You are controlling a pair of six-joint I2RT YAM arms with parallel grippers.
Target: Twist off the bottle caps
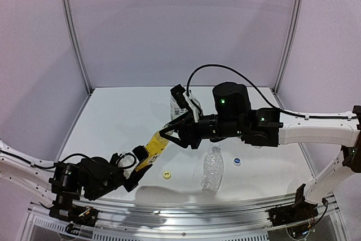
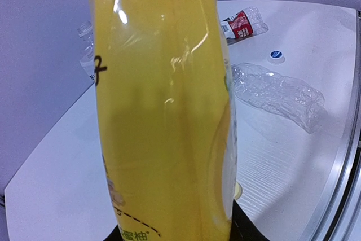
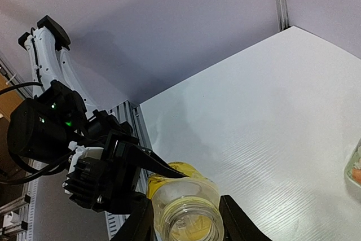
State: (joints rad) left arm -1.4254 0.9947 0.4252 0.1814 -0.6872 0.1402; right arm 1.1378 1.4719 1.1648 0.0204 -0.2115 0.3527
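The yellow bottle (image 1: 151,150) hangs tilted above the table between both arms. My left gripper (image 1: 135,166) is shut on its lower body, which fills the left wrist view (image 2: 163,117). My right gripper (image 3: 189,224) is closed on the neck, one finger on each side of the open, capless mouth. The yellow cap (image 1: 166,175) lies on the table below. The clear plain bottle (image 1: 212,167) lies on its side, a blue-and-white cap (image 1: 237,161) beside it. The fruit-label bottle (image 1: 179,105) stands behind my right gripper. The red-label bottle (image 2: 242,22) lies farther back.
The table's front edge has a metal rail (image 1: 186,215) just past the yellow cap. Pale lavender walls with metal posts (image 1: 76,43) enclose the back and sides. My left arm (image 3: 84,156) shows in the right wrist view near the rail.
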